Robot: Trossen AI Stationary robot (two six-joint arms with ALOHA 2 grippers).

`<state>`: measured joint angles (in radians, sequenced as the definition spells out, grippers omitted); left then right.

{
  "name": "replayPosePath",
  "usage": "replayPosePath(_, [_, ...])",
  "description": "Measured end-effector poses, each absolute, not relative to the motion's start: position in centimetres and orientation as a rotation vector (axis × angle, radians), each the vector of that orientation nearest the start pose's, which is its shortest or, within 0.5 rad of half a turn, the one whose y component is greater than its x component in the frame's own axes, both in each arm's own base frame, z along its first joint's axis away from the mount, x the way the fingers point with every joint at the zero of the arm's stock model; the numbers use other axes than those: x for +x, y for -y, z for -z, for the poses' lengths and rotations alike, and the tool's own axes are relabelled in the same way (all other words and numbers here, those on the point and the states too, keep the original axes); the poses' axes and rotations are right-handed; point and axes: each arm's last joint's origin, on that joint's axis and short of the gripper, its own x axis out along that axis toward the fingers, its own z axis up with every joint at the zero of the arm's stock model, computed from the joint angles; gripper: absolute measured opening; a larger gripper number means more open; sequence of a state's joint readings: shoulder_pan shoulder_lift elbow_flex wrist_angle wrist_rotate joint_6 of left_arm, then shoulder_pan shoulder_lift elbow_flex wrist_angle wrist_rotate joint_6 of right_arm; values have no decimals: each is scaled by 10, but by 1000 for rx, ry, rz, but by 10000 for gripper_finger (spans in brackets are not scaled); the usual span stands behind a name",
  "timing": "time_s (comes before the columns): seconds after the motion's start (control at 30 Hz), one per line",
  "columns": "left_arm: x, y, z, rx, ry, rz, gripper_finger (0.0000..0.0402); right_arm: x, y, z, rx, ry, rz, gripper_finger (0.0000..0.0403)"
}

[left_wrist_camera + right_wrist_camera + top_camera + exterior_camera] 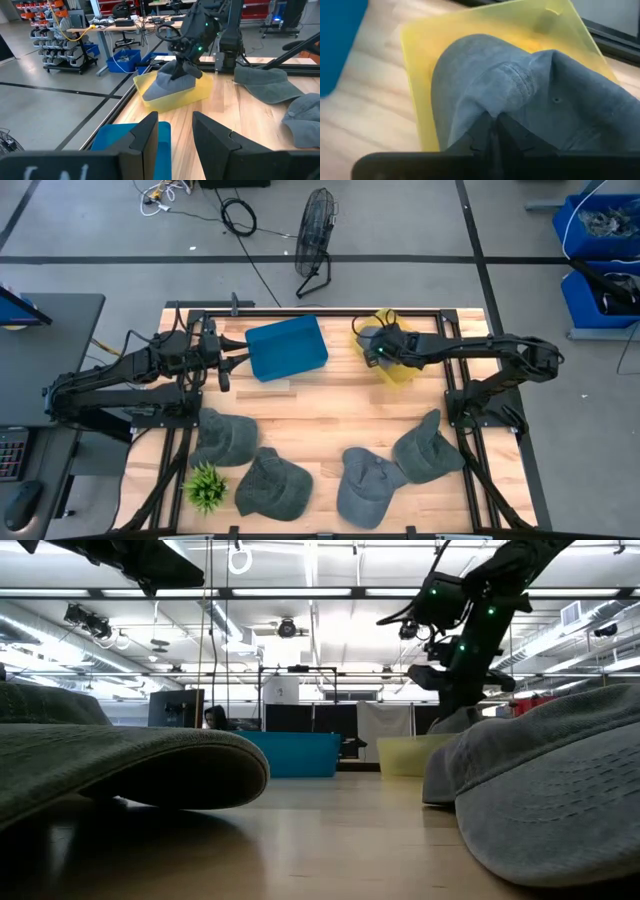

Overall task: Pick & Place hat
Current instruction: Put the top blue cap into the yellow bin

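Four grey hats [270,483] lie on the wooden table [330,415], well apart from the yellow bin [197,91]; we see a fifth hat [169,84] inside that bin, the right gripper [492,131] pinched together on its fabric; beside the yellow bin stands the blue bin [287,347], where the left gripper [174,132] hovers, fingers apart.

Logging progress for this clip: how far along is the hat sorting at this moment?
Done: nothing visibly finished; the blue bin looks empty. In hand: the right gripper is shut on a hat, holding it in the yellow bin. The left gripper is open beside the blue bin. Left: four hats lie on the table.
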<state>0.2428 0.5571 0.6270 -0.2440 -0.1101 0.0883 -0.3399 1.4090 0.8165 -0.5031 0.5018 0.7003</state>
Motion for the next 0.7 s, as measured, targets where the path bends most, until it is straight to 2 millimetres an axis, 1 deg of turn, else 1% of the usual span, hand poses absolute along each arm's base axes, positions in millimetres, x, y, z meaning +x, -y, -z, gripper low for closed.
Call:
replayPosePath(0.23, [127,-35,-303,77,-190,-344,124,238,98,-194,378,-888,1025,82])
replayPosePath(0.3, [127,-35,-303,77,-190,-345,124,239,99,-198,361,-902,1000,98])
replayPosePath(0.43, [127,-35,-303,76,-190,-344,124,248,100,-223,326,-932,907,124])
replayPosePath(0.53, [127,-35,-303,76,-191,-344,124,252,102,-248,223,-975,881,131])
replayPosePath(0.6, [127,-35,-303,76,-190,-344,124,250,104,-262,112,-1010,931,129])
replayPosePath(0.67, [127,-35,-303,76,-191,-344,124,245,108,-269,27,-1046,1030,119])
replayPosePath(0.7, [127,-35,-303,76,-190,-344,124,241,110,-270,21,-1057,1077,110])
